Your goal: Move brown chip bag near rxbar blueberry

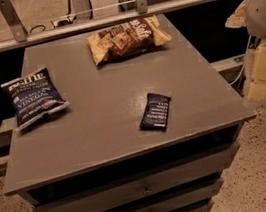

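The brown chip bag (pixel 127 38) lies flat at the far edge of the grey cabinet top (pixel 104 113), slightly right of centre. The rxbar blueberry (pixel 155 111), a small dark navy wrapper, lies flat near the front right of the top, well apart from the bag. A white rounded part of my arm (pixel 263 2) shows at the upper right edge, beside and off the cabinet. My open gripper itself is in view, and nothing is being held in what shows.
A dark blue and white chip bag (pixel 32 97) lies at the left side of the top. The cabinet has drawers (pixel 146 191) below its front edge. A metal rail (pixel 108 20) runs behind it. My gripper's tan fingers hang at the right.
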You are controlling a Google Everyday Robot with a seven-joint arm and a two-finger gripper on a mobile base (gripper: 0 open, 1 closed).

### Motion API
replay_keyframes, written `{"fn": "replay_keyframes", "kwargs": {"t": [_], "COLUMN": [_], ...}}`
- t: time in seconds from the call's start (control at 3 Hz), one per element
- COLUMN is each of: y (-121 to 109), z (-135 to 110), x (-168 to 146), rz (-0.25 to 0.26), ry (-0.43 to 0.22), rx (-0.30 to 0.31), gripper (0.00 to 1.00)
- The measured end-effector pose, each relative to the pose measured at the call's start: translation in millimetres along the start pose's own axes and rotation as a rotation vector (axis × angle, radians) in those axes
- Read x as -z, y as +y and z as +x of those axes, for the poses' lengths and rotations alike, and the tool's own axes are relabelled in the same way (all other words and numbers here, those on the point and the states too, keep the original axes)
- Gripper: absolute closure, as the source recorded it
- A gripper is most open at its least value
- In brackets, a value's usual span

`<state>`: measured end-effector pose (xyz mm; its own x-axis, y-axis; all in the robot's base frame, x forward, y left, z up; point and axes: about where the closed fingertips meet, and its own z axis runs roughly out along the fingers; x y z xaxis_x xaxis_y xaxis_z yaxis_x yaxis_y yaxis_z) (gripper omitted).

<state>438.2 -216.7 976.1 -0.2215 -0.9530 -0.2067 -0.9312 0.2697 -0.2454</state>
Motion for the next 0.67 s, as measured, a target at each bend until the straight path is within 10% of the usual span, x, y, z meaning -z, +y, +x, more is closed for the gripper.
{"fn": "replay_keyframes", "kwargs": {"t": [0.67], "y": [-41.0], "z": [-11.5], "x": [-17.9], "rz": [0.063], "ry": [-0.095], "rx": [-0.016], "gripper": [0.0]}}
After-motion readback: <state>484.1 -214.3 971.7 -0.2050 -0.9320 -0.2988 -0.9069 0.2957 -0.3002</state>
